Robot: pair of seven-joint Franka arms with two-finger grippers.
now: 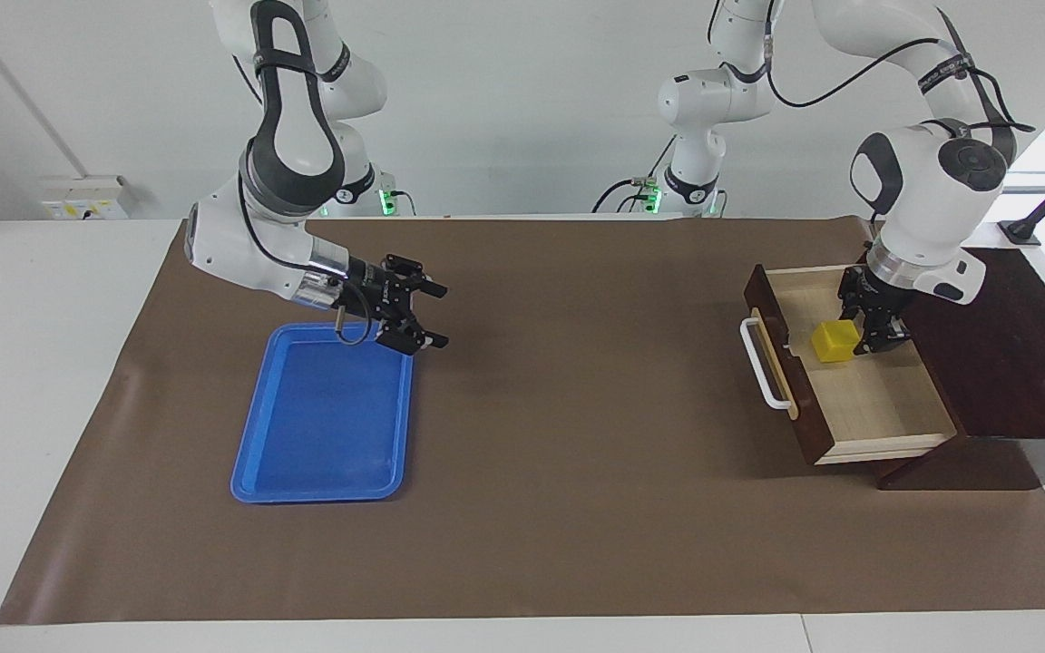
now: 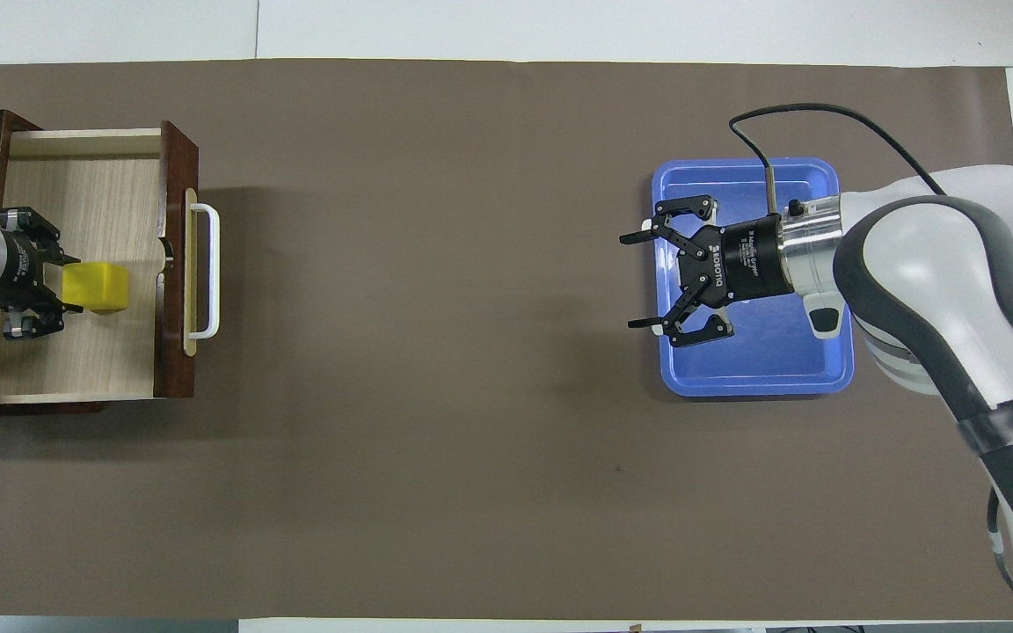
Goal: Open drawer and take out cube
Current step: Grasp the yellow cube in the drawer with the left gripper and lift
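Grasping stage: your left hand [image 1: 860, 337] is clamped on the small yellow cube [image 1: 835, 342] inside the open dark wooden drawer [image 1: 876, 408] at the tabletop's left-arm end. Lift it straight up next. Your right hand [image 1: 432, 315] waits, fingers apart, over the blue plastic tray [image 1: 318, 435].
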